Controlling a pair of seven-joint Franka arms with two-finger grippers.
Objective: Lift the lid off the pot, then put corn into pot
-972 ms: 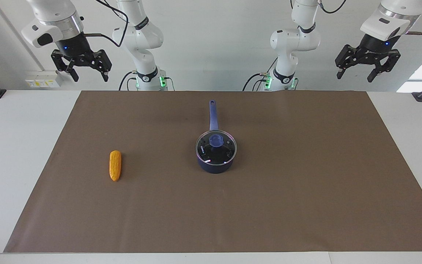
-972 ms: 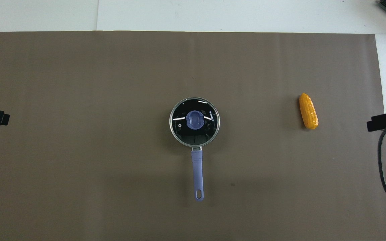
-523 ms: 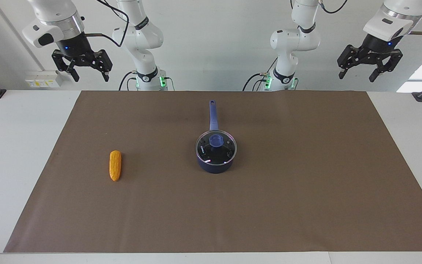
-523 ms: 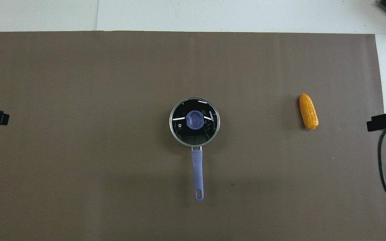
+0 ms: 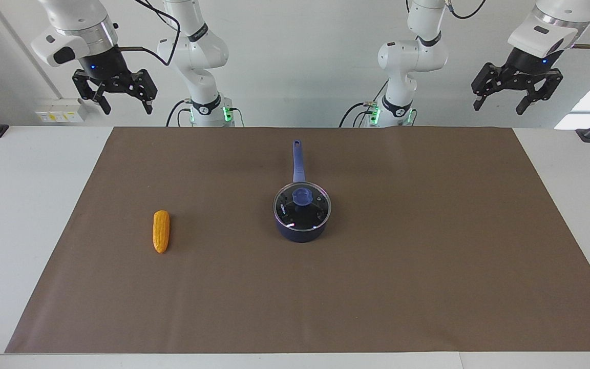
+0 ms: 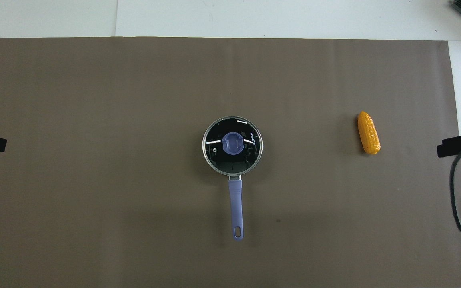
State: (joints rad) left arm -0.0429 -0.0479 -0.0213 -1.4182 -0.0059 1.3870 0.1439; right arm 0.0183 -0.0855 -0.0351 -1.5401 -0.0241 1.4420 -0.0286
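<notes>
The glass lid [image 5: 302,206] is sitting on the navy saucepan [image 5: 301,227] mid-counter, handle pointing at the robots' edge. Likely light but slippery and breakable, it is best pinched by its blue knob [image 5: 302,195]. The bumpy yellow corn cob [image 5: 161,231] is lying toward the right arm's end. The left hand [image 5: 517,99] and right hand [image 5: 114,97] are hanging spread open, raised over the left and right ends of the counter, waiting.

Both arms raised and waiting, wrists bent downward. Left gripper [image 5: 518,96] held high over the left arm's end of the desk, fingers spread apart, empty. Right gripper [image 5: 114,97] held high over the right arm's end, fingers likewise spread, empty. In the overhead view, only dark gripper tips at each side edge.
</notes>
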